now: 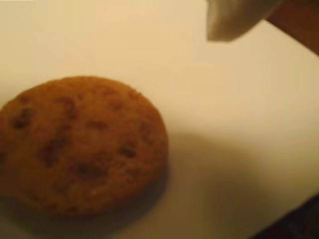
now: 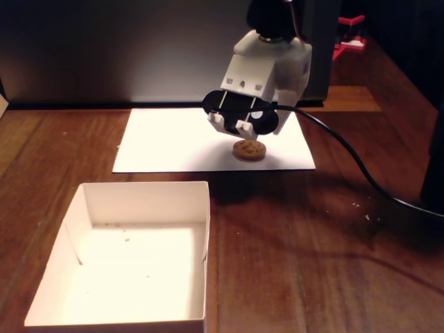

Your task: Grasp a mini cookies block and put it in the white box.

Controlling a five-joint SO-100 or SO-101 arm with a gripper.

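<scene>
— Fixed view first: where's your cookie (image 2: 250, 149)?
— On the white paper sheet (image 2: 166, 142), right under your end effector (image 2: 236, 127); the white box (image 2: 139, 201) sits apart, nearer the camera on the tabletop (image 2: 312, 243).
— Holding anything?
— No. Whether it's open, you can't tell.

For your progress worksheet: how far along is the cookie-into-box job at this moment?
Done: the gripper is positioned just above the cookie, which lies on the paper sheet. In hand: nothing is visibly gripped; the wrist view shows one fingertip clear of the cookie. Left: grasp, lift, carry to the box, which holds no cookie.
</scene>
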